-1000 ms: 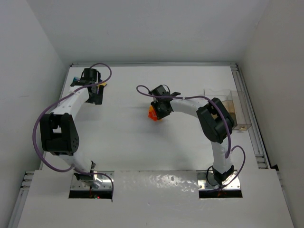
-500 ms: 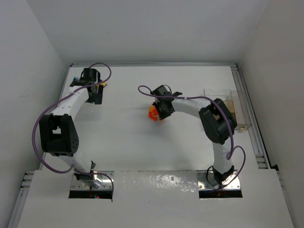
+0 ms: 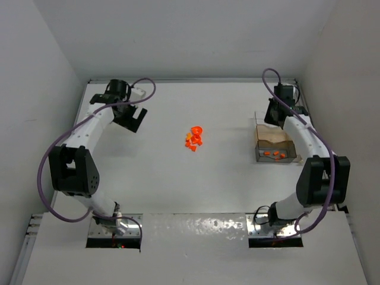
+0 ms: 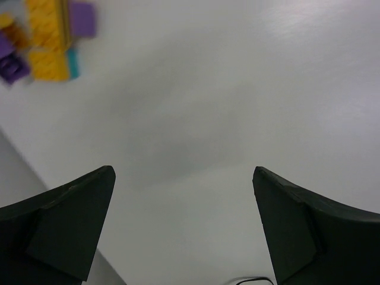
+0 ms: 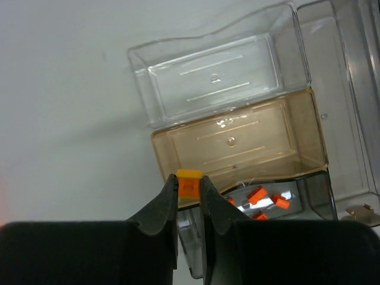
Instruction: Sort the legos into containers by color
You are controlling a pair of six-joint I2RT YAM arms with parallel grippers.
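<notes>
A small pile of orange legos lies mid-table. The containers stand at the right; their near bin holds several orange legos, while the brownish bin and the clear bin beyond it hold none. Above the containers' far end, my right gripper is shut on one orange lego, which pokes out between the tips of the right gripper. At the far left my left gripper hangs over bare table, its jaws wide open around nothing. Yellow, purple and teal legos lie just beyond it.
White walls close in the table at the back and both sides. A metal rail runs along the right edge beside the containers. More clear plastic adjoins the bins on their right.
My right arm swung from the orange pile to above the containers, carrying an orange lego. My left gripper opened wider and shifted a little to the right.
</notes>
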